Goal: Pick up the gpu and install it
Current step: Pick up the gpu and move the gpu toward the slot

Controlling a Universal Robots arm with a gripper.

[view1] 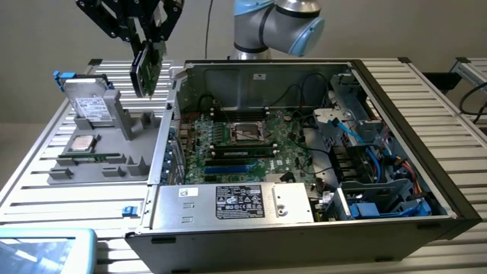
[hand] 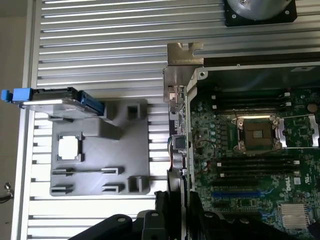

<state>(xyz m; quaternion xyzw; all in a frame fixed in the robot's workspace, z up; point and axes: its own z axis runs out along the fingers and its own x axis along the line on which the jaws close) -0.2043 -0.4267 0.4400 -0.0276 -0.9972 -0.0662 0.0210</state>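
The gripper [hand: 175,212] is clamped on the upright gpu [view1: 145,71] just beside the computer case [view1: 289,245] wall, with the hard drive [view1: 90,104] set farther out.

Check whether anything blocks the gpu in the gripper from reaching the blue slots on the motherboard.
Only the case wall lies between. The gpu, held by the gripper, hangs in the air just outside it; the case is open on top, and the blue slots look uncovered.

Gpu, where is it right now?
In the exterior view the gpu hangs in the jaws, raised near the grey tray, to that view's left of the open computer case.
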